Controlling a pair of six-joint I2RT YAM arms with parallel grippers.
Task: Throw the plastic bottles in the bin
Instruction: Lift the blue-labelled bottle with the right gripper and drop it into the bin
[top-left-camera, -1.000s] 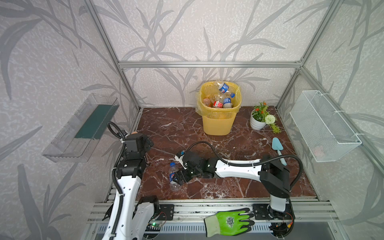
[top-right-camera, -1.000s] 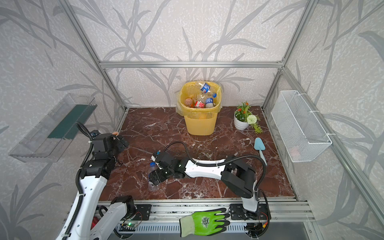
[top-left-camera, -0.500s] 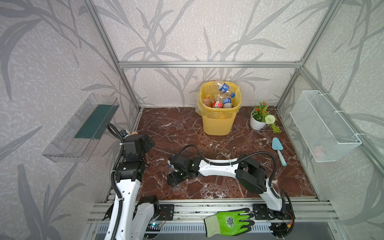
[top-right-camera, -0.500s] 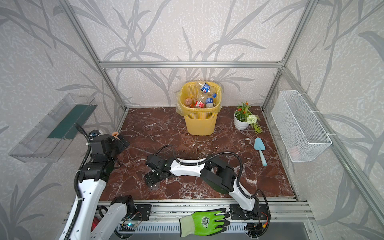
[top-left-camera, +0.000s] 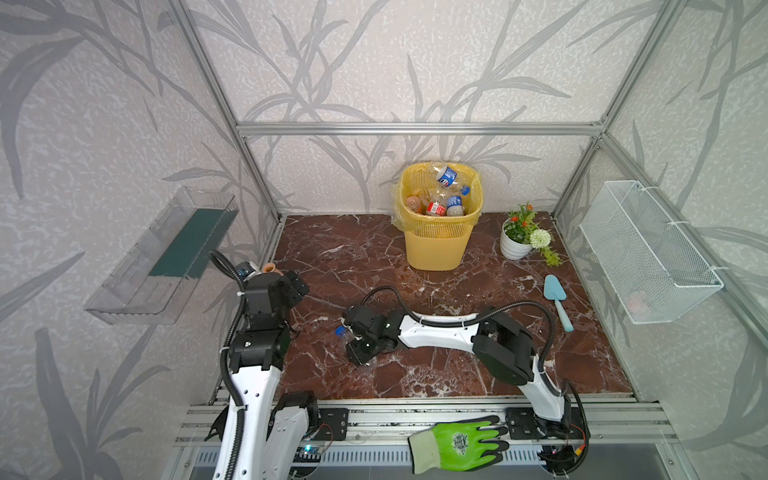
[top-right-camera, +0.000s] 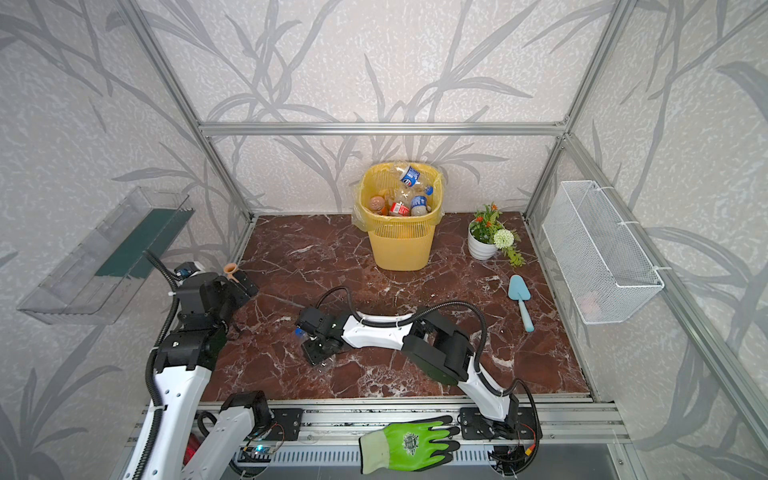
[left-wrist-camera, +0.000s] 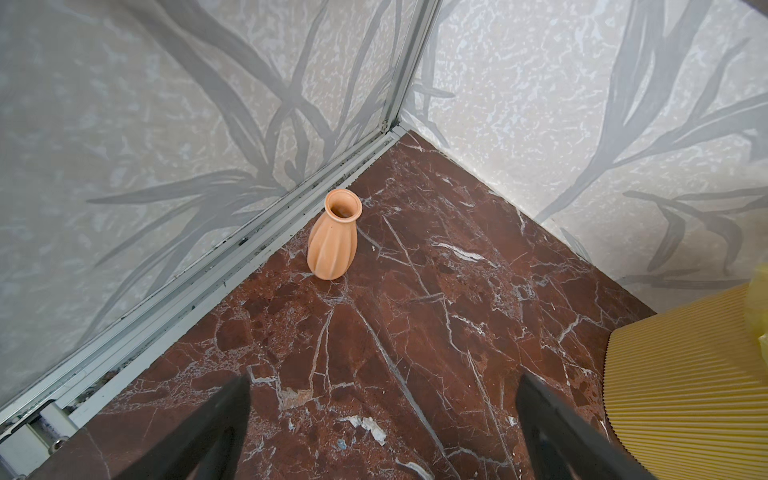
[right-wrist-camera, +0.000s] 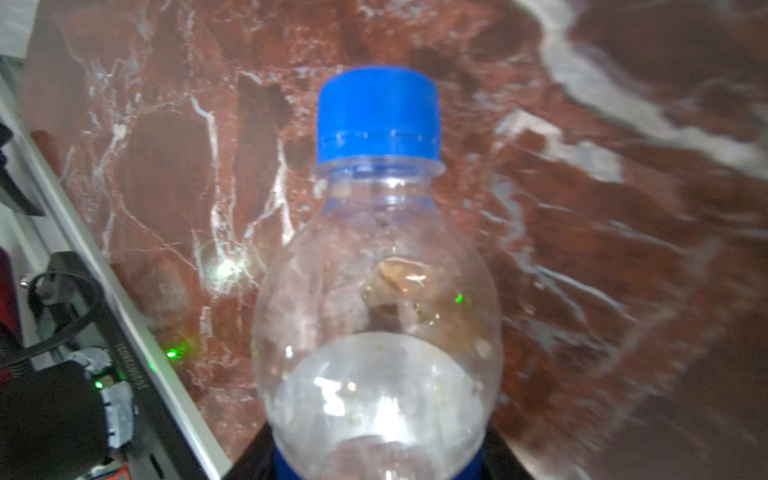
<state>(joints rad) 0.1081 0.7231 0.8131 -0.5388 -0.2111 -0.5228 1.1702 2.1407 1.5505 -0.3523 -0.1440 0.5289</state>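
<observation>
**1. Far left of both top views.** Clear plastic tray (top-left-camera: 137, 286) fixed to the wall, holding a dark green panel. Not part of the job.

**2. Lower left.** Left gripper (top-left-camera: 296, 286), jaws spread wide with nothing between them, hanging over bare marble floor (top-left-camera: 332, 257). Just beyond it an orange ribbed vase (left-wrist-camera: 332, 235) stands upright near the wall rail.

**3. Lower centre.** Blue-capped clear bottle (top-left-camera: 341, 332), the only bottle seen outside the bin. The right gripper (top-left-camera: 353, 343) is clamped on it. The right wrist view shows black jaws pressed on either side of the blue label band, with neck and cap projecting ahead. Whether it is lifted off the floor cannot be told.

**4. Upper centre.** Yellow slatted bin (top-left-camera: 436, 245) with bag liner, well apart from the held bottle. Discarded bottles (top-left-camera: 446, 195) are heaped to the rim, one lying high against the back edge. At bottom centre a green glove (top-left-camera: 457, 442) lies on the frame rail.

**5. Right.** White flower pot (top-left-camera: 513, 249) near the bin, blue trowel (top-left-camera: 556, 297) flat on the floor, white wire mesh basket (top-left-camera: 648, 257) on the wall.

**Hazards, as judged.**
- The thin, smooth bottle may buckle or twist in the jaws.
- The overhanging neck end could swing on a fast carry and work the bottle loose.
- With the bin nearly full, a dropped bottle may bounce off the heap and roll out, or dislodge the high one.
- A carry drifting right could clip the flower pot.
</observation>
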